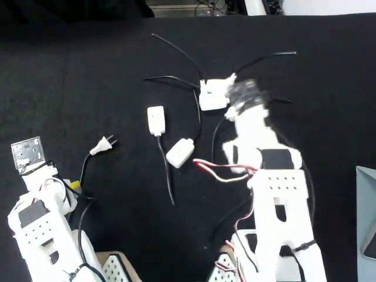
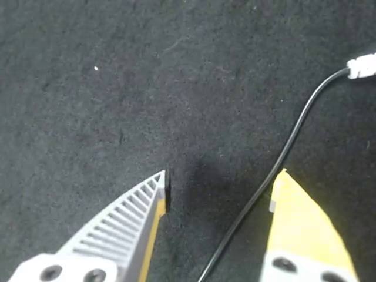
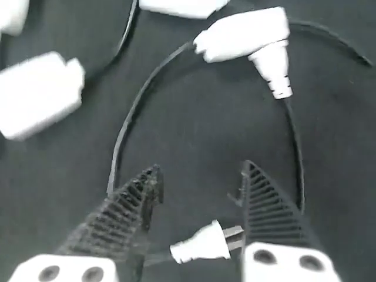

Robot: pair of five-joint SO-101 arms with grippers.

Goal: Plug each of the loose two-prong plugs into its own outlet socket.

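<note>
While the right gripper (image 3: 201, 171) gapes, a plug (image 3: 200, 245) lies between its fingers.

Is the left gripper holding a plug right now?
No: the left gripper is open above the black cloth, with a black cable running between its fingers.

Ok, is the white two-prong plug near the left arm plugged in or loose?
Loose: the white two-prong plug lies on the black cloth, prongs bare, nothing fitted over them.

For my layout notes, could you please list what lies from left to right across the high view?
Left arm, loose plug, straight white socket, slanted white socket, far white socket, right arm, grey object at the edge.
</note>
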